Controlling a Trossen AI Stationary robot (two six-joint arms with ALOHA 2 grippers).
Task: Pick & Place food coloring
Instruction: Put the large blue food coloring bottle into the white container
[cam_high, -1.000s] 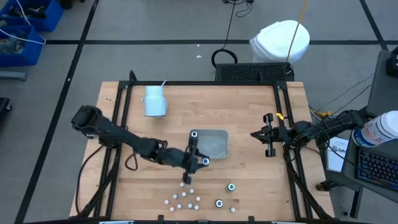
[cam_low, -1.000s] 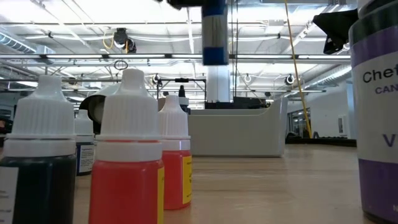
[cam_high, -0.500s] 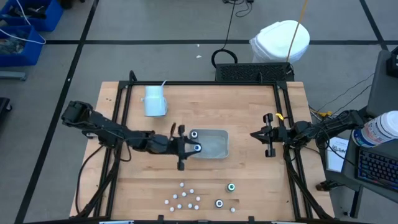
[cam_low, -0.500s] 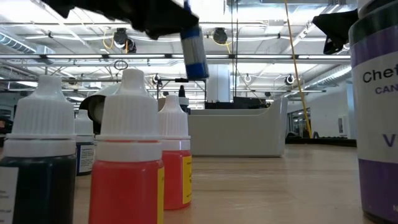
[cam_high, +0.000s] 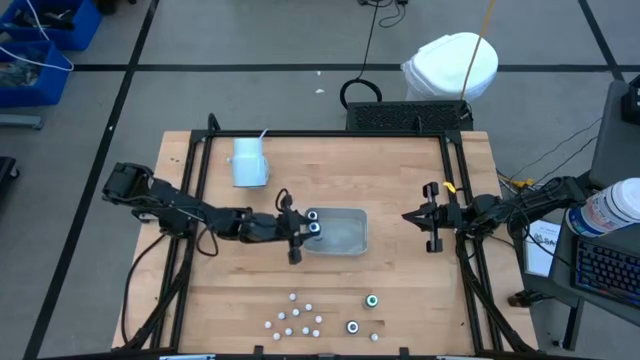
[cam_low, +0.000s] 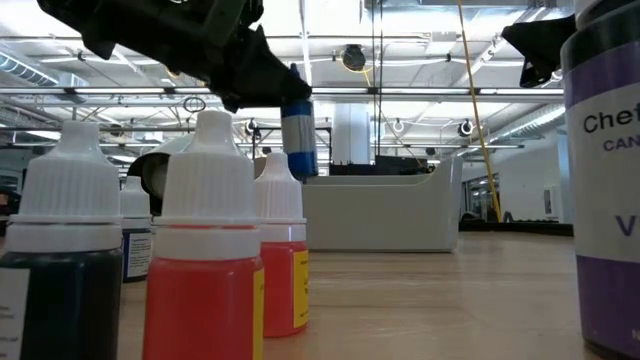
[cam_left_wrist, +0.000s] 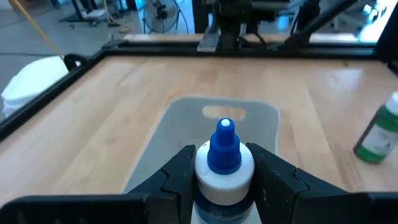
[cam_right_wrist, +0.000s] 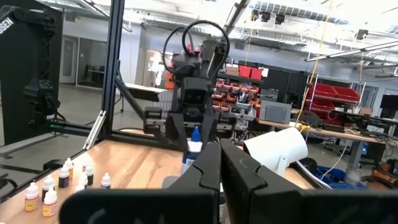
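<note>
Food coloring — one blue-tipped bottle (cam_left_wrist: 224, 158) with a white collar sits pinched between my left gripper's (cam_high: 300, 232) dark fingers (cam_left_wrist: 177, 177), held above the table at the left edge of the grey tray (cam_high: 345, 240), near frame centre in the high view. The tray is a smooth, rounded-corner rectangle with a cut handle slot; I see one dark bottle with a pale round top (cam_high: 312, 215) at its upper-left corner, though I can't tell if it stands inside or just beside. A green-bodied bottle (cam_left_wrist: 377, 134) stands on the pale wood-plank table (cam_high: 400, 180) near the tray.

The rest lie in a loose cluster of small white caps (cam_high: 298, 318) at lower centre, with two teal-topped ones (cam_high: 371, 299) to their right. Up close, the low view shows ribbed white caps over red liquid (cam_low: 205, 300).

Compared with half a second ago, the held bottle sits lower in the low view and closer to the tray.

My right gripper (cam_high: 432, 230) waits at the table's right edge, fingers (cam_right_wrist: 202, 174) pressed together on nothing. A white cup (cam_high: 247, 162) lies upper left.
</note>
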